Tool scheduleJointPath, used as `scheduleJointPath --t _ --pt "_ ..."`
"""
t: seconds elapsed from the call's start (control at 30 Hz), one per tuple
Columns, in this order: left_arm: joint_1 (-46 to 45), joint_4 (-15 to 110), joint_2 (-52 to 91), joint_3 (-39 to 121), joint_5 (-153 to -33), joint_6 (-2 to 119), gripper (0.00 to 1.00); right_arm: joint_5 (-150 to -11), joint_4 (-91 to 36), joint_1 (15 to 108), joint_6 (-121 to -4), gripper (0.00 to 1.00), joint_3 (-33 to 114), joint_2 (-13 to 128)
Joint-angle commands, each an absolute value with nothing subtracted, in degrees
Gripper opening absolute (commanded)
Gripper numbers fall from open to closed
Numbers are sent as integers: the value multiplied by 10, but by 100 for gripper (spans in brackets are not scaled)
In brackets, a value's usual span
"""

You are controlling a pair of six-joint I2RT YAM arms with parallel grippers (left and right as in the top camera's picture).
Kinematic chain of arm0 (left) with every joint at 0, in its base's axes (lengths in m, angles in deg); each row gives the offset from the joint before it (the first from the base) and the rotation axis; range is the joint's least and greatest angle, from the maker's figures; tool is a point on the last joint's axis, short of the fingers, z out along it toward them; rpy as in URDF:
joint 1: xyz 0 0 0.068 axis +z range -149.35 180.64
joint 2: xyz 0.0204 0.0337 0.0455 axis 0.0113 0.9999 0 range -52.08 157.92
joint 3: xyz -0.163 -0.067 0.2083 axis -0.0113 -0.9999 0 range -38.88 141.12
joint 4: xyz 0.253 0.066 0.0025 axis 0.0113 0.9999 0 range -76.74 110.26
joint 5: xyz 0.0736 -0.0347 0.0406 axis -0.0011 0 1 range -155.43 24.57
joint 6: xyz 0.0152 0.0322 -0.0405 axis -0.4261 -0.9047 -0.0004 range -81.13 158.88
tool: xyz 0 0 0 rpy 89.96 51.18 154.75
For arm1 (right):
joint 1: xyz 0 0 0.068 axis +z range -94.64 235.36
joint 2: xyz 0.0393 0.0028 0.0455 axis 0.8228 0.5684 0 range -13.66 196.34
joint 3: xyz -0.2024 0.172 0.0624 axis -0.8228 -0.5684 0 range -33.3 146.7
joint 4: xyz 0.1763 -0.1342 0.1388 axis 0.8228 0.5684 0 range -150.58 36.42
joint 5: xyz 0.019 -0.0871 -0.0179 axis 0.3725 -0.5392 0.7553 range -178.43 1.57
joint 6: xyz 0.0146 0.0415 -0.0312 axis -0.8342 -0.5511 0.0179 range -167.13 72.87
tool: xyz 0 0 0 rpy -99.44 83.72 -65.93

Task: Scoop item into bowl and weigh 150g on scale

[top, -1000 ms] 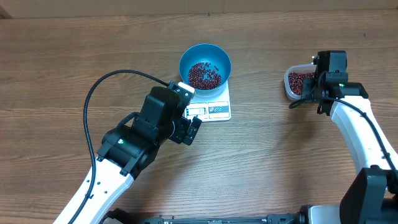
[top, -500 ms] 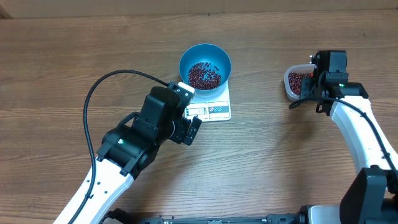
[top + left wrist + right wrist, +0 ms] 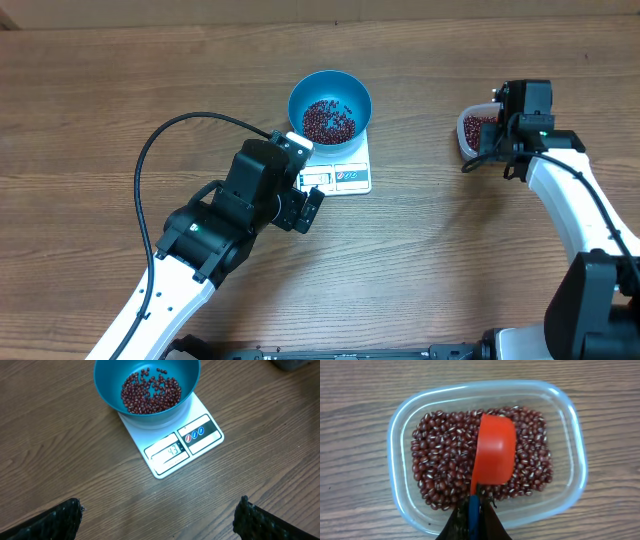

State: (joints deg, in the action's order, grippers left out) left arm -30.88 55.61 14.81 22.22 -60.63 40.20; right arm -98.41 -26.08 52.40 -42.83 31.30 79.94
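Display (image 3: 173,451) on scale (image 3: 200,432) reads 43

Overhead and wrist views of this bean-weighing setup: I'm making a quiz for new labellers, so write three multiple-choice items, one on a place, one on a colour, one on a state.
1. Where does the blue bowl stand?
A. on the white scale
B. beside the scale, off it
C. on a shelf above everything

2. What colour is the cup of the scoop?
A. green
B. white
C. red-orange

3. How is the left gripper?
A. shut on the scoop
B. open, holding nothing
C. shut on the bowl's rim

Answers:
1 A: the bowl covers the scale's far end, with the display showing in front of it.
2 C: it stands out red-orange against the maroon beans in the right wrist view.
3 B: its fingers sit wide apart at the bottom corners of the left wrist view, with nothing between them.
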Motion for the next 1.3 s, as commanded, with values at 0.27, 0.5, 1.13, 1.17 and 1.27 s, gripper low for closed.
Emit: scheduleJointPath --t 0.27,0.5,1.13,1.17,1.27 --pt "-313 555 152 219 -601 406 100 -917 -273 521 -421 4 310 811" --pt "-313 555 151 219 -601 406 100 -868 -273 509 -421 4 310 811" --pt "-313 555 152 219 -601 406 99 -689 -273 427 -424 4 310 815" --pt "-313 555 152 219 -601 406 100 -685 -273 423 -424 4 310 817" --pt "-313 555 152 219 -601 406 100 -677 -273 418 -424 4 310 829"
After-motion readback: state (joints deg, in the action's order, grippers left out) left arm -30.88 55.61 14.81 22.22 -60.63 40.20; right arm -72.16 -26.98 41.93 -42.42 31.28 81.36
